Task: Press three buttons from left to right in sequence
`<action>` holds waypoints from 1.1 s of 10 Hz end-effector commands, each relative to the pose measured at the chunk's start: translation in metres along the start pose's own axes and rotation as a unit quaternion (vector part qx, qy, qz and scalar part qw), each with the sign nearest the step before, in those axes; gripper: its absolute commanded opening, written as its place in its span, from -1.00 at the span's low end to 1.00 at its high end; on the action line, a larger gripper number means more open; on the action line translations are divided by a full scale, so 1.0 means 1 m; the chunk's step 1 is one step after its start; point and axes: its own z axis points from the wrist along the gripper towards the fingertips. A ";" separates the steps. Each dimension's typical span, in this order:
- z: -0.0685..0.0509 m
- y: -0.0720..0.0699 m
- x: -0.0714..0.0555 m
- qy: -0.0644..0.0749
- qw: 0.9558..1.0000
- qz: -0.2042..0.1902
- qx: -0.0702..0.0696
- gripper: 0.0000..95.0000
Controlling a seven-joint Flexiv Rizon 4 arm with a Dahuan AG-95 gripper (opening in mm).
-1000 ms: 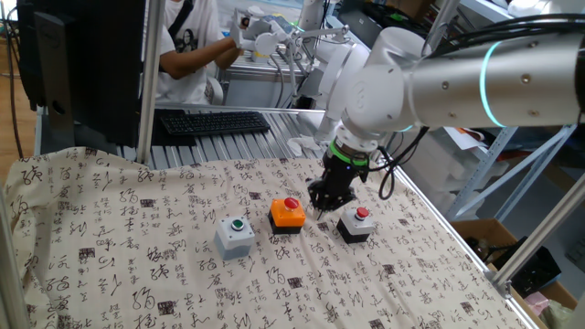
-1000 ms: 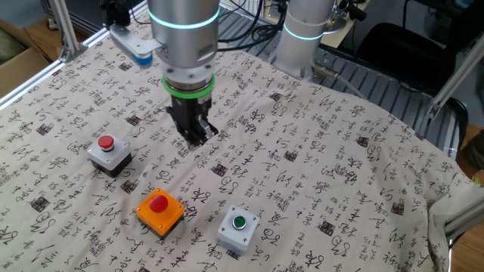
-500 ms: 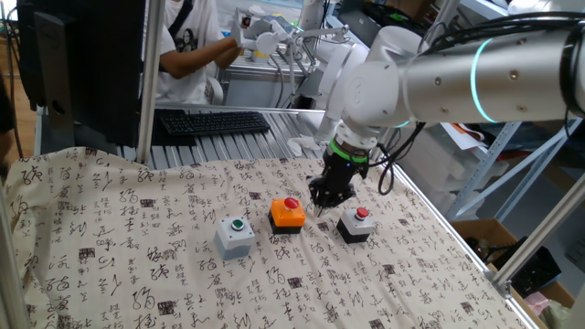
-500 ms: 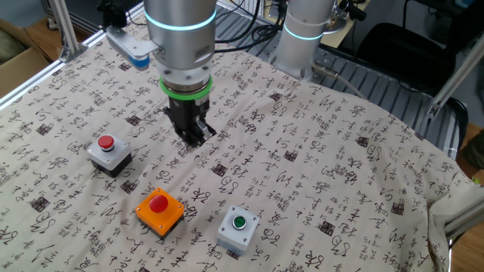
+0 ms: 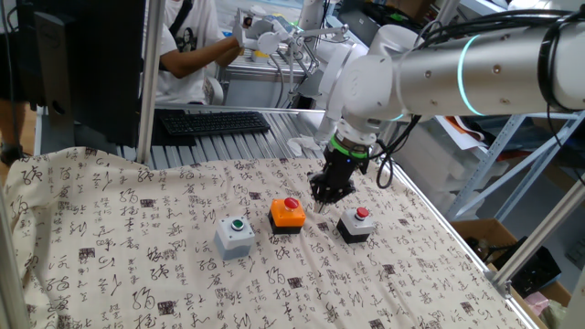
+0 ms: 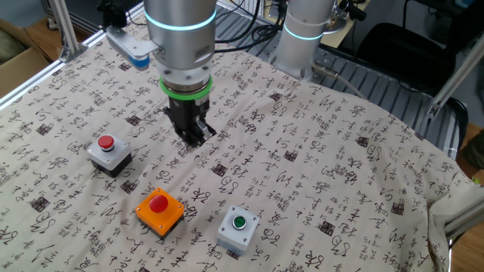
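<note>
Three buttons stand in a row on the patterned cloth. The grey box with a green cap [image 5: 236, 235] [image 6: 239, 230] is at one end, the orange box with a red cap [image 5: 288, 213] [image 6: 159, 210] in the middle, and the black box with a red cap [image 5: 356, 223] [image 6: 108, 152] at the other end. My gripper [image 5: 326, 196] [image 6: 197, 137] hangs well above the cloth behind the orange and black boxes, pointing down, fingers shut with nothing between them. It touches no button.
The cloth [image 6: 318, 174] covers most of the table. A keyboard [image 5: 213, 122] lies behind the table, where a person [image 5: 187, 46] sits. Metal frame posts [image 5: 151, 73] stand at the table's edges, and a second arm's base [image 6: 306, 38] rises at the far side.
The gripper has shifted slightly toward the orange box; the buttons have not moved.
</note>
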 end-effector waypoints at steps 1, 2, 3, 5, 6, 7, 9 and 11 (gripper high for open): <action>0.000 0.000 0.001 0.005 1.000 0.001 -0.004 -1.00; 0.000 0.000 0.001 0.005 1.000 0.003 -0.007 -1.00; 0.000 0.000 0.001 0.006 1.000 0.003 -0.007 -1.00; 0.000 0.000 0.001 0.005 1.000 0.003 -0.008 -1.00; 0.000 0.000 0.001 0.007 1.000 0.004 -0.009 -1.00; 0.000 0.000 0.001 0.008 1.000 0.003 -0.009 -1.00; 0.000 0.000 0.001 0.008 1.000 0.001 -0.007 -1.00; 0.000 0.000 0.001 0.008 1.000 0.001 -0.008 -1.00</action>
